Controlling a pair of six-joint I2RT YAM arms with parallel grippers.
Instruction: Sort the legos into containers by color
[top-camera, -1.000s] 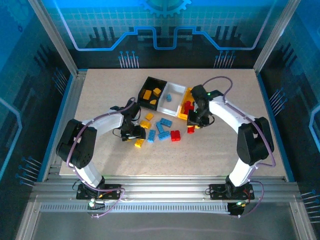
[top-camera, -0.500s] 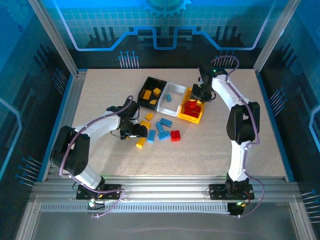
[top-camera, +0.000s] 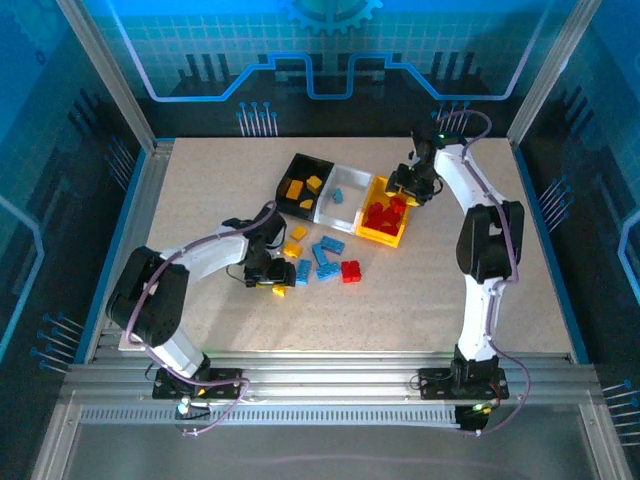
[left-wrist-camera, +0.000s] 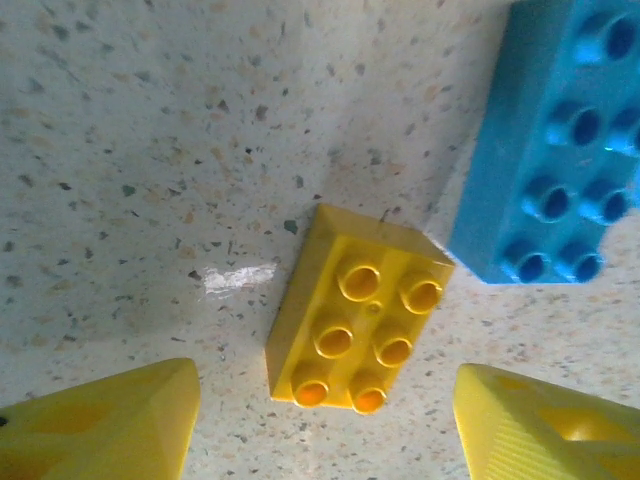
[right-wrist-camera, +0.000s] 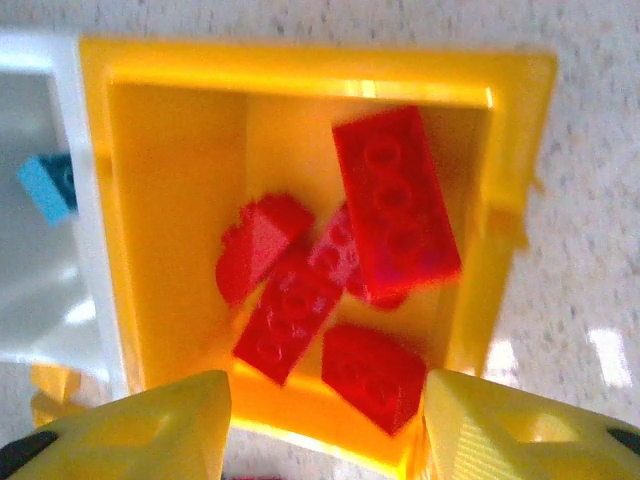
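Left wrist view puts a yellow six-stud brick (left-wrist-camera: 360, 335) flat on the speckled worktop (left-wrist-camera: 150, 120), studs up and skewed a little to the camera. It sits between and just ahead of the yellow fingertips (left-wrist-camera: 100, 425) of the left jaws, which are spread wide and touch nothing. That stance reads as a line-up for a pinch across the brick's long sides, with the black bin (top-camera: 315, 163), where other yellow pieces lie, as its likely home. A blue eight-stud brick (left-wrist-camera: 555, 150) lies just beside the yellow one's far corner, close enough that a careless close might nudge it. The yellow brick is glossy and hard-edged, with hollow round studs in two rows of three. It is small against the jaws and should be light and rigid to lift, though its skew could make it twist when squeezed. From above, this pair belongs to a loose cluster on the worktop in front of the bins, along with more blue bricks (top-camera: 331, 245) and two red bricks (top-camera: 350, 270). The white bin (top-camera: 352, 178) holds a single blue piece. The right jaws hang spread and empty over the yellow bin (right-wrist-camera: 300, 75), where several red bricks (right-wrist-camera: 395, 205) are heaped at odd angles, the largest blurred and lying uppermost. Open jaws above that heap suit a drop-off into the red pile, so the sorting looks well under way but unfinished.
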